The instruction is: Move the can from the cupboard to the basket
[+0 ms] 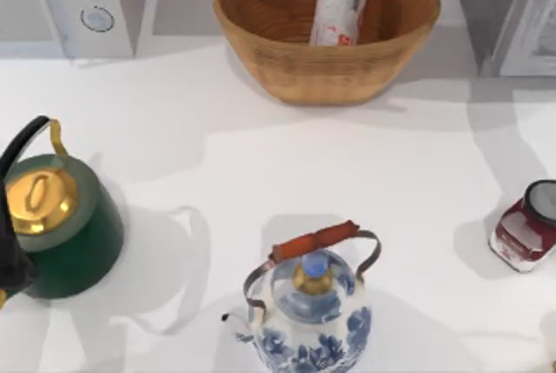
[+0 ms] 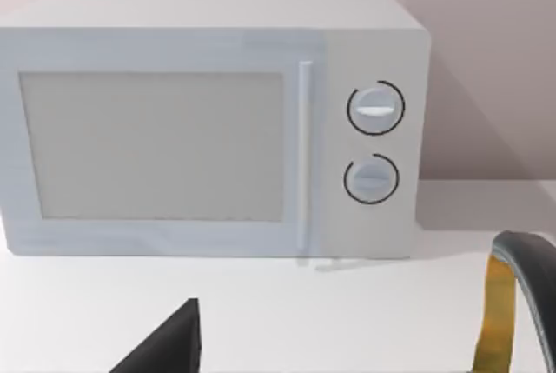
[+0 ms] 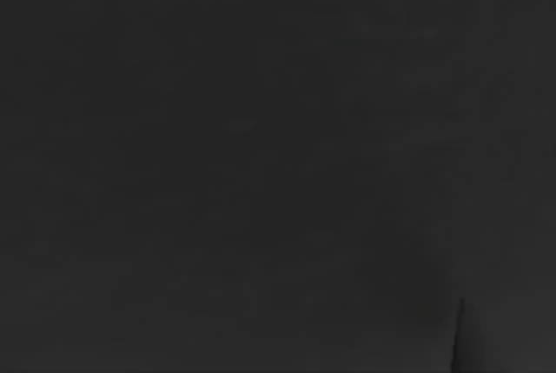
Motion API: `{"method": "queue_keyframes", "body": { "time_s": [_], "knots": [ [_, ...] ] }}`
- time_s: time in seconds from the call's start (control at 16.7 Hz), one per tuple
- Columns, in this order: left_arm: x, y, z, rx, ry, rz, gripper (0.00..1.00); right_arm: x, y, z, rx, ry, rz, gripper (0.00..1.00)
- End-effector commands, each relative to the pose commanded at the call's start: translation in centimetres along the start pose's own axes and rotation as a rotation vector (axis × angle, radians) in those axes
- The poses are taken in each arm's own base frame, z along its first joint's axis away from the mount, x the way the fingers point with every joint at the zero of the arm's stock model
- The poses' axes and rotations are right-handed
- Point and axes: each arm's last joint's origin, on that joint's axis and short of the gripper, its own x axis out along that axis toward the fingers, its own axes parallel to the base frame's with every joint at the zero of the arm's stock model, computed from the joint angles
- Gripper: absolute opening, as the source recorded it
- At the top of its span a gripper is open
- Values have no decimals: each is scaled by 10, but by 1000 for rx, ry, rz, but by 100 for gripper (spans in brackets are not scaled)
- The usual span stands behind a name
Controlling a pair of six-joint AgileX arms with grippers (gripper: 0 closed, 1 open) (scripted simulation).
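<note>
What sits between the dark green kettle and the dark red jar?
In the top view, a blue-and-white porcelain kettle stands between the dark green kettle and dark red jar.

The left arm [image 1: 10,251] is out of sight in the top view, one dark fingertip [image 2: 165,343] of its gripper juts into the left wrist view, and the right wrist view is dark.

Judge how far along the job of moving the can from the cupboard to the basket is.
Done, it seems: the can lies tilted inside the basket, leaning on its far wall, and no hand holds it. The cupboard stands at the table's right rear corner, its door ajar. In hand: nothing. The right wrist view is dark. Left: probably nothing beyond parking the arms.
</note>
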Motion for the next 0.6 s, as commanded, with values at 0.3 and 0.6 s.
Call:
{"method": "queue_keyframes", "body": {
  "time_s": [0.3,0.6],
  "knots": [
    [0,0,0,0,0,0,100,-11,17,-1,-3,1,-1,100],
    [0,0,0,0,0,0,100,-13,7,5,-6,-18,-45,100]
  ]
}}
